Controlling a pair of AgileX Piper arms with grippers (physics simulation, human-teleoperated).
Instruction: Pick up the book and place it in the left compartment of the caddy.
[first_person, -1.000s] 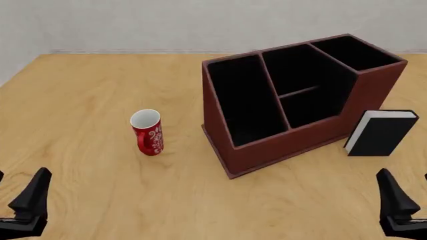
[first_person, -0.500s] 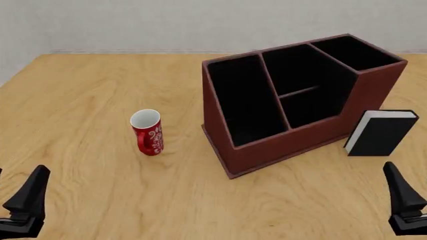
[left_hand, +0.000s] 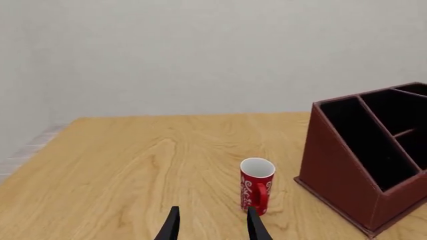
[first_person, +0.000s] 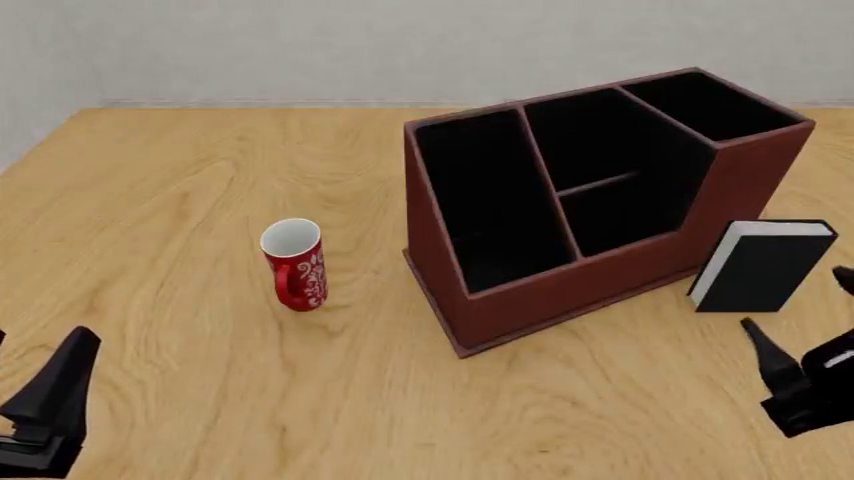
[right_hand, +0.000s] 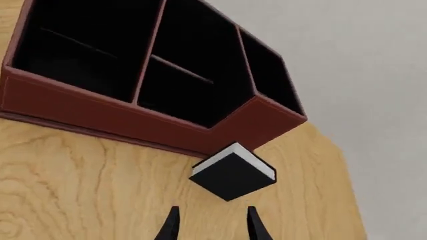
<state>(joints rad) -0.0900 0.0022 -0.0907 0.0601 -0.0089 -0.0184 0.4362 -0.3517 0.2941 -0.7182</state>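
Caddy (first_person: 587, 215) compartments all black-lined, nothing inside, left compartment (first_person: 483, 200) included. Book (first_person: 763, 266) upright on surface at caddy's 4 o'clock. Both claws spread, holding nothing: left claw (left_hand: 211, 225), right claw (right_hand: 211, 224)

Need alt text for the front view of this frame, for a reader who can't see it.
A black book stands on a wooden table just right of a red-brown caddy, untouched. A red mug stands to the caddy's left. The right claw hangs open near the book; the left claw sits at the near left corner.
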